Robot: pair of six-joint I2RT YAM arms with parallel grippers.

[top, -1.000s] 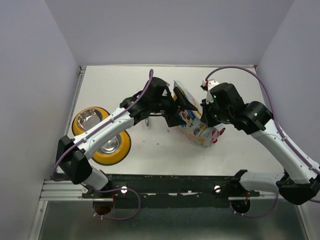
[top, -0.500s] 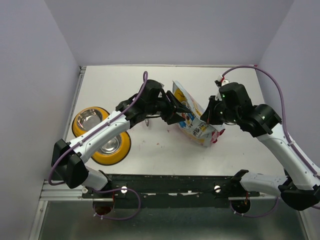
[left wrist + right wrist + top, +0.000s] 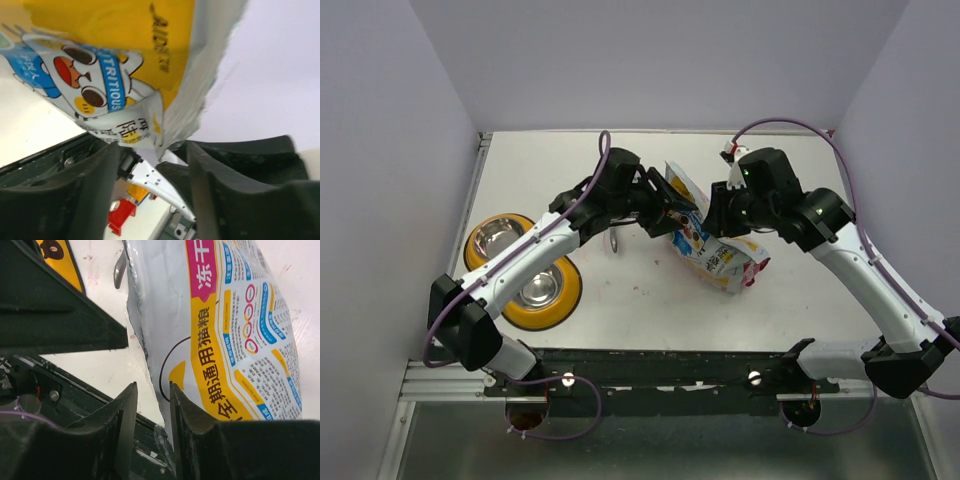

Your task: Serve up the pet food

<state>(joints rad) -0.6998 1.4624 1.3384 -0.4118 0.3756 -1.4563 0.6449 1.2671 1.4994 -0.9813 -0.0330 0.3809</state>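
The pet food itself is hidden inside its yellow-white cartoon bag [image 3: 712, 248], which stands tilted mid-table. My left gripper [image 3: 669, 206] is at the bag's upper left. In the left wrist view the left gripper [image 3: 150, 165] has its jaws wide apart, and the bag [image 3: 100, 60] dips a torn corner into the gap without being pinched. My right gripper [image 3: 719, 214] is at the bag's upper right. The right wrist view shows the right gripper [image 3: 152, 390] narrowly open, with the sealed edge of the bag [image 3: 240, 330] lying loose in the gap.
A yellow double-bowl feeder [image 3: 480, 262] with steel bowls sits at the left. A metal scoop [image 3: 615, 240] lies partly under the left arm, and the scoop [image 3: 119, 270] also shows in the right wrist view. The bag's lower corner is red.
The right gripper has gone from shut to slightly open and shifted left toward the bag's top. The left jaws narrowed. The bag stays put.
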